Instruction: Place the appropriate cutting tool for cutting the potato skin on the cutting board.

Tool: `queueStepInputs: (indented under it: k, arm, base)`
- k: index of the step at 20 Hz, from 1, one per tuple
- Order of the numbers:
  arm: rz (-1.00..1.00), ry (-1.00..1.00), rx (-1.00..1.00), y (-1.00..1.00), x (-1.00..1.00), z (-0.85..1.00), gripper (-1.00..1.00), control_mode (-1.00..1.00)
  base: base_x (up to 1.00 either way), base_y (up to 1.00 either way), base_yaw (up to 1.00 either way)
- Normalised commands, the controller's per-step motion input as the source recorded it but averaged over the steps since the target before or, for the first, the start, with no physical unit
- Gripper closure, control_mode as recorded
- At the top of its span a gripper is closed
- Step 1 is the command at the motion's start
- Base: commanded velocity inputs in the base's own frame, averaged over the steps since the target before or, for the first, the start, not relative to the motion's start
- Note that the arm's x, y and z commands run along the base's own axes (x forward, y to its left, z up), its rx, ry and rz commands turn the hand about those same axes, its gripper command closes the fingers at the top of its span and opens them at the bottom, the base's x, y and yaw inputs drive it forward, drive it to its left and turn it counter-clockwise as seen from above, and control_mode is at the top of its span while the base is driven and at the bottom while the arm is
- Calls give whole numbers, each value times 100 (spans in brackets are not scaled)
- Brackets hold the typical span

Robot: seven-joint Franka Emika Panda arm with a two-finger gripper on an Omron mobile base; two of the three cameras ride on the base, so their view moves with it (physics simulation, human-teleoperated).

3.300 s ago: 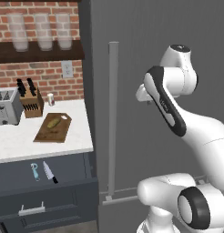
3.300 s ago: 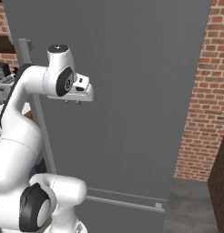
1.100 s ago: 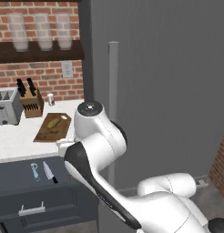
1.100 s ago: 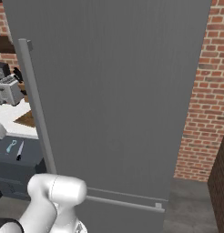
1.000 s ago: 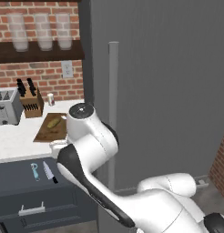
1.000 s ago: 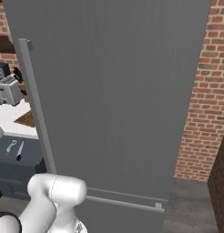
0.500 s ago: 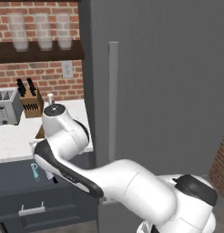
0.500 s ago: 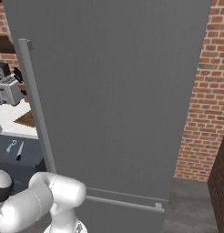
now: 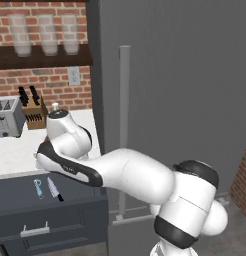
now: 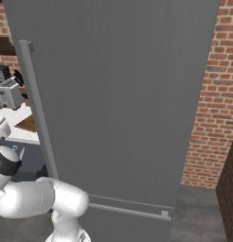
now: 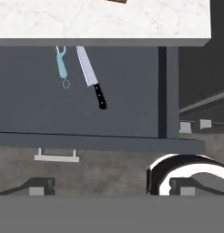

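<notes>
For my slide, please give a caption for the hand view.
Light-blue peeler and black-handled knife lying side by side in the open drawer.

Open dark drawer (image 11: 132, 109) with light-blue peeler (image 11: 63, 68) beside black-handled knife (image 11: 92, 77).

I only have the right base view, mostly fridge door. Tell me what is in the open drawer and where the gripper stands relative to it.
Observer: The hand view shows a light-blue peeler and a black-handled knife lying side by side in the open drawer, apart from each other.
Operator: Give me the gripper state.
Observer: The gripper is open and holds nothing; it looks down on the drawer, with both tools well ahead of its fingertips.
Operator: Say which tool lies nearer the fridge.
Observer: In the left base view the knife lies on the fridge side of the peeler.
Operator: Report anything by the wall.
Observer: A toaster and a knife block stand on the counter.
</notes>
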Motion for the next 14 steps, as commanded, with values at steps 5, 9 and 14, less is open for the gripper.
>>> queueStepInputs:
  k: [5, 9, 14]
  arm:
    - [10, 11, 0, 4, 24, -49, -100, -100]
    - [8, 5, 0, 0, 6, -43, -100, -100]
    - [7, 1, 0, 7, 1, -26, -100, -100]
  base:
    - [0, 0, 0]
    - [0, 0, 0]
    - [0, 0, 0]
